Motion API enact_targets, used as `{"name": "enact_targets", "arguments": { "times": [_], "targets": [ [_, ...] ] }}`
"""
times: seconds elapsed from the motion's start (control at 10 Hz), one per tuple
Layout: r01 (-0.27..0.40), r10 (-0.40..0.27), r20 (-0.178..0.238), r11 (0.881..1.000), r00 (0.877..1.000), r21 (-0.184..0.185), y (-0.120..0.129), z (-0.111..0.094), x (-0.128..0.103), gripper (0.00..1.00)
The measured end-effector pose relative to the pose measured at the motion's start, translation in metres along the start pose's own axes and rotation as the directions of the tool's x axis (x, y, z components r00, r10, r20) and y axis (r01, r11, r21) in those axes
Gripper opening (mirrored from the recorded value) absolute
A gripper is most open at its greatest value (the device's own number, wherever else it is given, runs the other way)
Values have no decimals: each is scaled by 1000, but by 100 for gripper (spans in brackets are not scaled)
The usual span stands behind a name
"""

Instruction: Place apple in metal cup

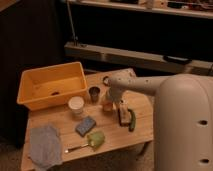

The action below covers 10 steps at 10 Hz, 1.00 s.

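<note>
**Apple at the claw, cup waiting just beside it**

Gripper (108,99) hangs low over the wooden table (117,137), just right of the metal cup (94,93). The arm (140,85) reaches in from the robot's body, far right of the cup. A small orange-ish round thing, the apple (106,106) by my reading, sits right at the claw's lower end. It's near the cup but apart from it, not inside. Can't tell whether the claw is released, clenched or grasping the apple. The apple rests on the table, not lifted off it.

Cup stands upright, mouth up, nothing seen in it, so it looks ready to receive. The apple seems abt as wide as the mouth, so the drop prob needs good centring. Otherwise it could perch on the rim or tip the cup.

Other stuff, all relative to the cup:
- yellow bin (45,102) just left
- white cup (76,105) near, left & toward the camera
- blue sponge (86,125) further toward the camera
- green object w/ a handle (96,140) beyond the sponge
- grey cloth (45,145) far left, at the near table edge
- pale block (122,116) & dark green long item (132,120) to the right, past the gripper

Coming in from the right prob keeps the arm clear of the white cup and bin.

Status: apple not yet in cup. Step in hand looks like grasp/lift, then a short carry left over the cup
</note>
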<state>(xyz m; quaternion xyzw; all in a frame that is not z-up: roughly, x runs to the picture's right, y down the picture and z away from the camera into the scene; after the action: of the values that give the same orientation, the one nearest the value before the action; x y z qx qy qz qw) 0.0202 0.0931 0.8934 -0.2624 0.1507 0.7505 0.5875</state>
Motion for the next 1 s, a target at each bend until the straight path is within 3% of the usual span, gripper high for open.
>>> {"name": "enact_targets", "arguments": {
  "times": [0.3,0.6,0.7,1.0],
  "targets": [
    [9,-9,-4,999,1000,-52,-1,11,-1,64],
    [40,-41,-10,997,999,-64,14,17,2,37],
    [51,-51,-1,997,999,-58,13,14,0,25],
    [84,-83,20,995,996,-62,22,0,0,1]
  ]
}}
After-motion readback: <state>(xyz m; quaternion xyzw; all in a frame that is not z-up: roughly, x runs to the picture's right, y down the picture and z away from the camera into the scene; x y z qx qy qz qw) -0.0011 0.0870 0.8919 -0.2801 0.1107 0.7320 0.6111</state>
